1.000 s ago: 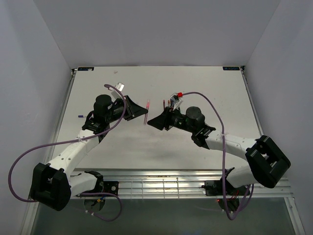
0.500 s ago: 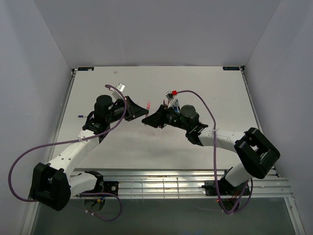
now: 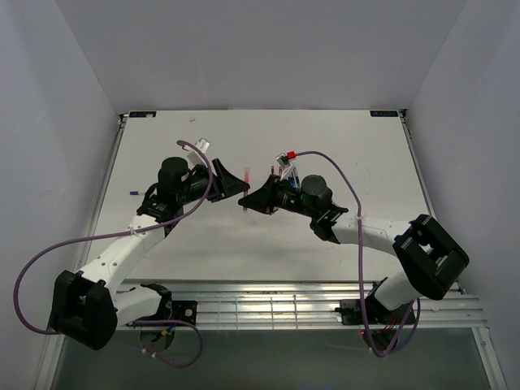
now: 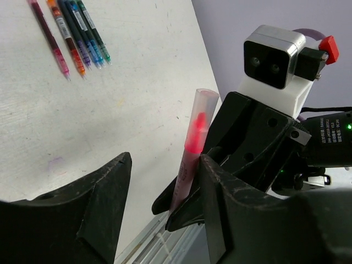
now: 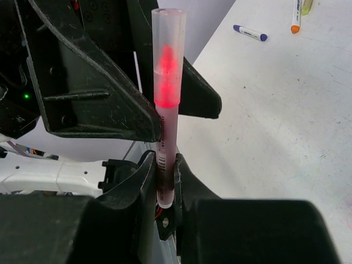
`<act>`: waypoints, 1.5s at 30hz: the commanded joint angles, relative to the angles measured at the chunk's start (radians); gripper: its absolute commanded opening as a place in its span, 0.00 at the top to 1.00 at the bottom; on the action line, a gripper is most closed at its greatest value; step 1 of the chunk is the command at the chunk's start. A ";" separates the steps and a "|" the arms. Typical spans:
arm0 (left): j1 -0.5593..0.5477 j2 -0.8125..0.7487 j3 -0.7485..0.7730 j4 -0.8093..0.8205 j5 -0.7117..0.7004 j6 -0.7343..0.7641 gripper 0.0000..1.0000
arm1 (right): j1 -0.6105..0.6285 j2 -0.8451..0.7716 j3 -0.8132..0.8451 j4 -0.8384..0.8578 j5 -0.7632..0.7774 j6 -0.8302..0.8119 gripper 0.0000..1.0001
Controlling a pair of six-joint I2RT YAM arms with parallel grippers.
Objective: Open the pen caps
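Observation:
A pink pen [image 5: 166,140] stands upright between the two arms, its clear pink cap [image 5: 168,55] on the top end. My right gripper [image 5: 165,190] is shut on the lower barrel of the pen [image 3: 244,193]. My left gripper [image 4: 165,187] is open around the same pen [image 4: 187,165]: the right finger lies close against the barrel, the left finger stands well off. In the top view the left gripper [image 3: 241,184] and right gripper [image 3: 247,200] meet tip to tip mid-table.
Several uncapped pens [image 4: 71,33] lie in a row on the white table [image 3: 357,154], beside the right wrist [image 3: 280,172]. A blue marker [image 5: 250,33] and an orange one [image 5: 296,16] lie farther off. A small purple piece [image 3: 132,192] sits near the left edge.
The right arm swung left to the pen and its gripper shut on the barrel. The left gripper, shut on the pen before, has opened.

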 commanded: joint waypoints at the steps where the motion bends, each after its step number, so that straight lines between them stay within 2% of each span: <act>1: -0.004 0.011 0.072 -0.041 -0.027 0.046 0.38 | 0.007 -0.046 -0.003 -0.006 -0.029 -0.026 0.92; 7: -0.004 0.022 0.079 -0.026 -0.025 0.040 0.38 | 0.007 -0.033 -0.006 -0.015 -0.071 -0.017 0.92; 10: -0.006 0.025 0.076 -0.016 -0.016 0.032 0.42 | 0.005 -0.028 -0.021 0.005 -0.078 -0.003 0.92; 12: -0.004 0.029 0.074 0.008 -0.011 0.028 0.47 | 0.007 -0.025 -0.021 0.008 -0.083 -0.001 0.92; 16: -0.004 0.034 0.076 0.011 -0.004 0.020 0.67 | 0.007 -0.025 -0.008 0.000 -0.085 -0.001 0.92; 19: -0.004 0.034 0.086 0.012 0.000 0.012 0.77 | 0.007 -0.019 0.002 -0.024 -0.089 -0.006 0.92; 22: -0.004 0.045 0.100 0.002 -0.002 0.011 0.90 | 0.008 -0.010 0.002 -0.055 -0.089 -0.006 0.92; 23: -0.006 0.046 0.112 -0.005 -0.007 0.011 0.99 | 0.008 -0.008 0.002 -0.066 -0.088 -0.007 0.92; 28: -0.004 0.065 0.142 -0.086 -0.088 -0.005 1.00 | 0.020 -0.014 0.009 -0.200 -0.034 -0.059 0.92; 29: -0.004 0.074 0.158 -0.104 -0.114 -0.021 1.00 | 0.027 -0.023 0.019 -0.281 -0.011 -0.100 0.92; 31: -0.004 0.086 0.181 -0.168 -0.197 -0.040 1.00 | 0.071 -0.036 0.043 -0.401 0.131 -0.171 0.92; 32: -0.004 0.104 0.197 -0.190 -0.229 -0.061 1.00 | 0.103 -0.045 0.069 -0.593 0.224 -0.266 0.92; 33: -0.004 0.117 0.236 -0.219 -0.261 -0.069 1.00 | 0.140 -0.042 0.136 -0.688 0.468 -0.314 0.92; 35: -0.004 0.144 0.278 -0.294 -0.374 -0.086 1.00 | 0.244 0.022 0.215 -0.859 0.665 -0.383 0.92; 36: -0.001 0.173 0.299 -0.320 -0.410 -0.094 1.00 | 0.267 0.052 0.256 -1.011 0.741 -0.406 0.92; 37: 0.005 0.187 0.344 -0.354 -0.434 -0.097 1.00 | 0.302 0.078 0.310 -1.059 0.841 -0.408 0.92; 40: 0.016 0.229 0.394 -0.367 -0.503 -0.086 1.00 | 0.340 0.115 0.319 -1.127 0.914 -0.394 0.92; 45: 0.022 0.229 0.367 -0.323 -0.496 -0.039 1.00 | 0.334 0.073 0.279 -1.120 0.928 -0.406 0.92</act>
